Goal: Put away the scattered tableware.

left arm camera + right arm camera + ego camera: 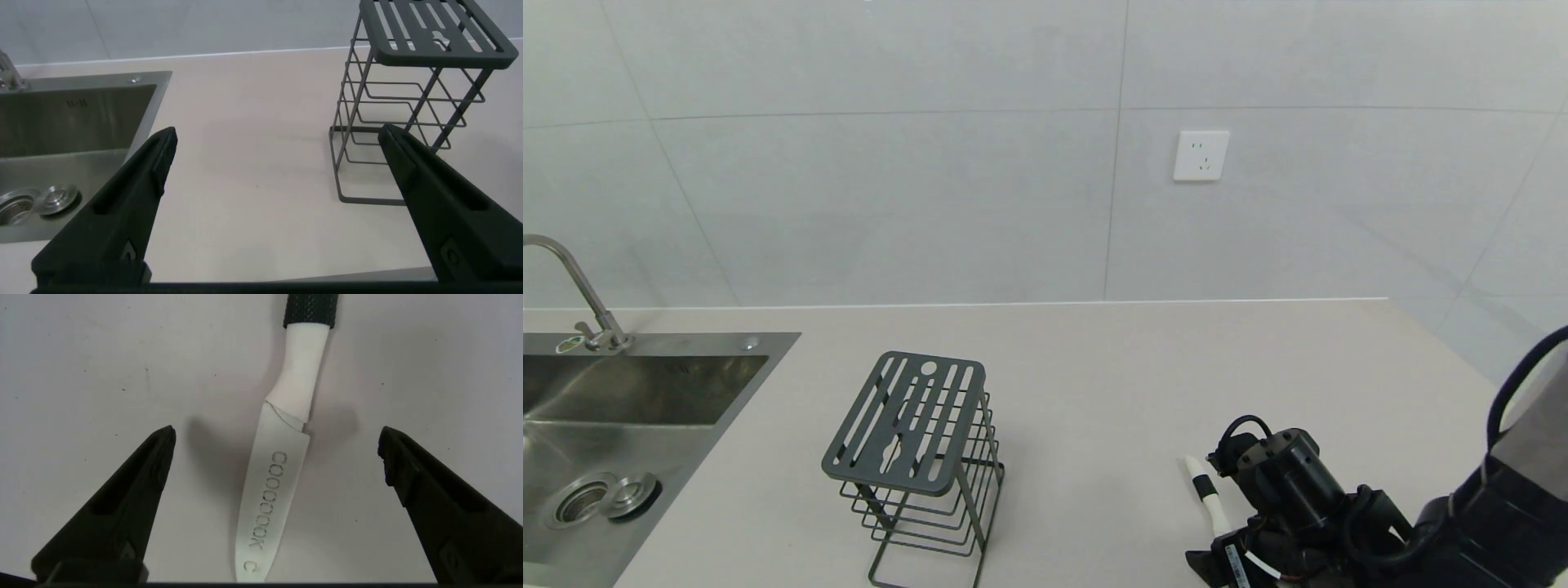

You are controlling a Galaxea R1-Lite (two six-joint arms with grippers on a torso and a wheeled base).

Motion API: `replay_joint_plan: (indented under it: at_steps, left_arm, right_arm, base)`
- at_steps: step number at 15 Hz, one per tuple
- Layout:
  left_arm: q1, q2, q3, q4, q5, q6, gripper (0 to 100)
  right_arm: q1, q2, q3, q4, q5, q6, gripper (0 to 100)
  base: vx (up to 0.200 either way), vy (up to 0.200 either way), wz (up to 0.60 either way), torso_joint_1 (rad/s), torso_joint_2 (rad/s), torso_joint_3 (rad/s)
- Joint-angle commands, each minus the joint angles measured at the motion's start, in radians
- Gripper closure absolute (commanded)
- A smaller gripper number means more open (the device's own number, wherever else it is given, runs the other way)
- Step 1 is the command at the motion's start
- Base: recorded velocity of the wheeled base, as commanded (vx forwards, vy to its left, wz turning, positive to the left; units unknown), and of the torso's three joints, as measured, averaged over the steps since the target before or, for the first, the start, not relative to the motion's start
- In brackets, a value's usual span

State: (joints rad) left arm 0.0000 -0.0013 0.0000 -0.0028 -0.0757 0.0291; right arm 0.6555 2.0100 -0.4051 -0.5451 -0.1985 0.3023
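Counter (1135,384), pale, against a grey tiled wall; a white socket (1201,155) on the wall just right of centre.

Knife (1207,494) lies flat on the near right of the counter: white, with a black band on the handle. Handle end points far, blade end near, where the right arm hides it in the head view.

Right gripper (276,441) hangs over the knife (282,457) – jaws wide apart, one finger on each side of the blade, neither touching it.

Left gripper (278,135) is held level short of the counter's near edge, facing the gap between the sink (82,122) and the rack (409,106). Its jaws are apart too, holding nothing.

Rack (915,457) stands upright near the middle of the counter, well left of the knife – dark wire frame, slotted plate on top.

Sink (645,384), steel, is set into the left end of the counter, with a drain strainer (605,496) in its floor and a tap (572,286) at its far edge.
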Motion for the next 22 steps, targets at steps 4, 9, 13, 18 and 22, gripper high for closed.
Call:
replay_joint_plan:
  at_steps: [4, 9, 13, 18, 22]
  left_arm:
    - [0.000, 0.001, 0.000, 0.000, 0.001, -0.002, 0]
    - [0.000, 0.001, 0.000, 0.000, 0.001, 0.000, 0]
    - [0.000, 0.001, 0.000, 0.000, 0.001, -0.002, 0]
    - [0.000, 0.001, 0.000, 0.000, 0.001, -0.002, 0]
    - [0.000, 0.001, 0.000, 0.000, -0.001, -0.002, 0]
  right_arm:
    - [-0.019, 0.042, -0.001, -0.042, 0.001, 0.000, 0]
    - [-0.013, 0.069, -0.006, -0.049, -0.002, -0.002, 100]
    - [-0.010, 0.072, 0.029, -0.049, -0.002, -0.003, 100]
    - [-0.011, 0.026, -0.008, -0.095, -0.002, -0.005, 100]
    - [-0.063, -0.070, -0.024, -0.279, 0.074, -0.083, 100]
  base:
    - [0.000, 0.000, 0.00, 0.000, 0.00, 0.000]
    - [0.000, 0.000, 0.00, 0.000, 0.00, 0.000]
    - [0.000, 0.000, 0.00, 0.000, 0.00, 0.000]
    - [0.000, 0.000, 0.00, 0.000, 0.00, 0.000]
    - [0.000, 0.000, 0.00, 0.000, 0.00, 0.000]
